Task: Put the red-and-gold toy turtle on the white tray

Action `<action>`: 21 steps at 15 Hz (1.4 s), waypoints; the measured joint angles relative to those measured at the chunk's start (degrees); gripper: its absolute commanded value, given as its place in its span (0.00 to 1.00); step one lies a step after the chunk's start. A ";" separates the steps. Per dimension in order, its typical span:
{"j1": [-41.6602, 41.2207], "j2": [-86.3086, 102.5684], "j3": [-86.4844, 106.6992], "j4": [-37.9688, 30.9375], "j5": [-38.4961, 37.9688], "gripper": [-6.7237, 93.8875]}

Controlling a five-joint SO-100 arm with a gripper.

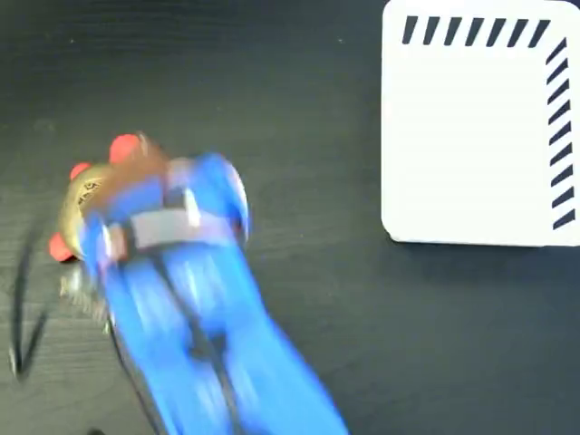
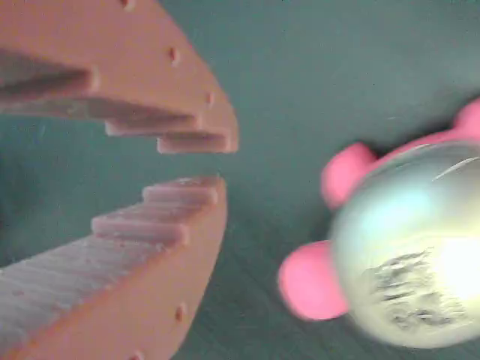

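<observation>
Landmark = white tray (image 1: 462, 136), top-right corner of the fixed view, flat on the dark table (image 1: 308, 299), navy slanted stripes along its top and right edges. Tray surface is bare white.

Red-and-gold toy turtle (image 1: 83, 204) sits on the table well to the left of the tray and a bit lower in the frame, not touching it. Gold shell partly covered by the arm; red limbs stick out at the top and left side of the shell.

Blue arm (image 1: 195, 308) comes in from the bottom edge, also well left of the tray, motion-blurred. Its head overlaps the turtle's right side in the fixed view.

Wrist view: gripper (image 2: 199, 161) has orange stepped fingers (image 2: 150, 240), tips close together with a narrow gap between them. Nothing is between the jaws, so nearly closed and gripping nothing. Turtle (image 2: 409, 255) lies to the right of the fingertips, apart from them, shell up with a dark printed mark visible, two pink-red limbs pointing toward the fingers. No contact between fingers and turtle visible.
</observation>
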 measured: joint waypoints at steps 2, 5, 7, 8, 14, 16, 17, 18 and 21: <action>-1.49 -10.11 -11.07 5.27 -2.81 0.07; -2.64 -24.70 -31.20 16.26 -7.56 0.07; -4.57 -26.19 -38.50 19.42 -9.76 0.07; -5.62 -26.72 -40.61 20.21 -10.46 0.07; -9.49 -31.99 -42.63 22.85 -10.81 0.07; -9.76 -33.13 -42.89 22.85 -10.81 0.07; -9.67 -33.57 -43.59 22.76 -10.81 0.07; -9.58 -34.45 -43.86 22.76 -10.81 0.07; -9.67 -36.04 -44.03 22.68 -10.46 0.21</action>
